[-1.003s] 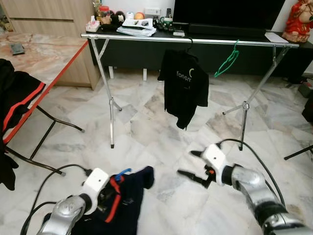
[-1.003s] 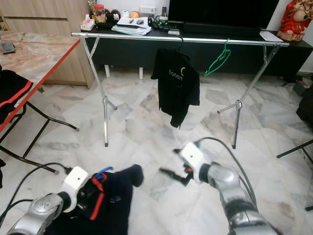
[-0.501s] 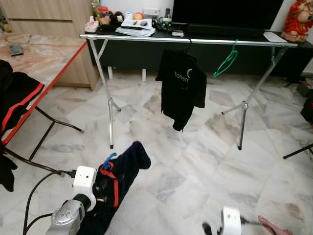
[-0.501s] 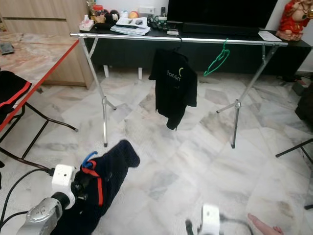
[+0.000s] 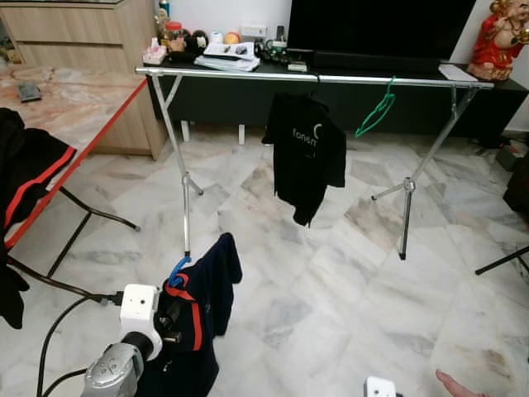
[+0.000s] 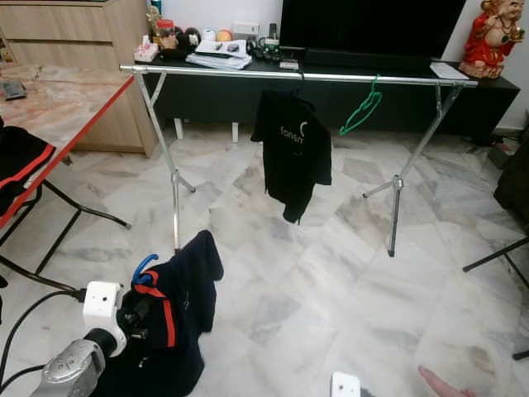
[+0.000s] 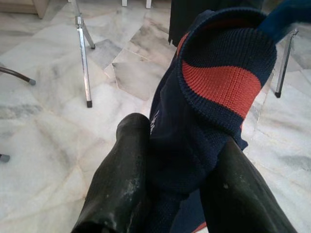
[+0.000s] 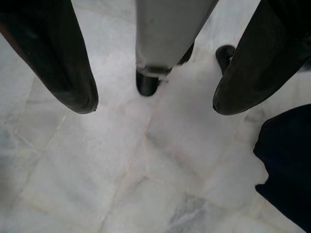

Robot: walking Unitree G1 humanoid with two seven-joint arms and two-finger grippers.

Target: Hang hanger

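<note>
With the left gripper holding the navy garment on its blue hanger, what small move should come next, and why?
Probably raise the left gripper up and forward toward the silver rail. It grips the navy garment by the collar, the blue hanger hook showing above, well below the rail. Free rail lies left of the black shirt.

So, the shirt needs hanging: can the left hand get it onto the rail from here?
Probably not yet: the left hand, holding the navy shirt, sits low and well short of the rail. Open floor lies between.

Two black fingers (image 7: 121, 179) clamped on navy knit garment (image 7: 194, 141) with red collar band. Blue hanger (image 7: 286, 17) hook poking above collar. Marble floor (image 7: 48, 121) and metal rack leg (image 7: 83, 63) behind.
</note>
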